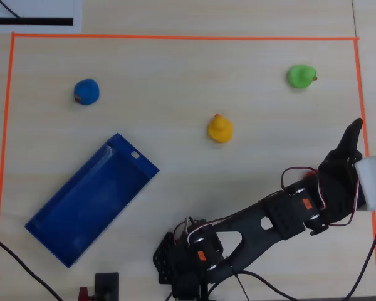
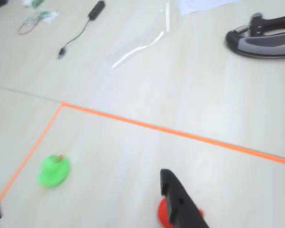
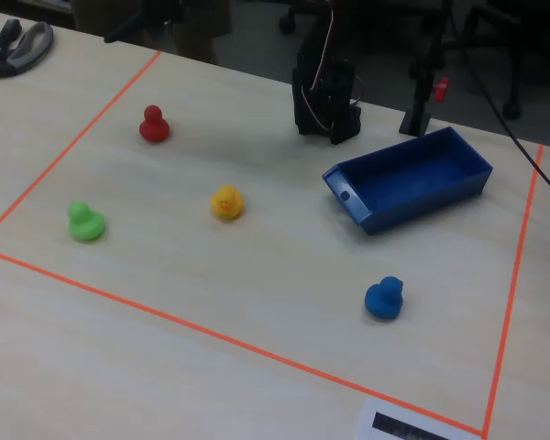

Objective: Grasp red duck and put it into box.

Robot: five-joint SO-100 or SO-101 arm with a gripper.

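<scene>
In the fixed view we saw, from left to right, the green duck (image 3: pixel 85 221), the red duck (image 3: pixel 153 125), the yellow duck (image 3: pixel 225 203), the blue duck (image 3: pixel 384 298) and the box (image 3: pixel 459 185), all apart on the table (image 3: pixel 257 284) inside the orange tape outline (image 3: pixel 165 318). The red duck stood near the tape's left side, well away from the box, which held nothing we could see. In the wrist view, one dark finger (image 2: pixel 180 204) of the gripper (image 2: pixel 88 202) stood just in front of the red duck, hiding part of it; the jaws looked spread wide and held nothing. In the overhead view the arm (image 1: pixel 282 213) covered that duck.
</scene>
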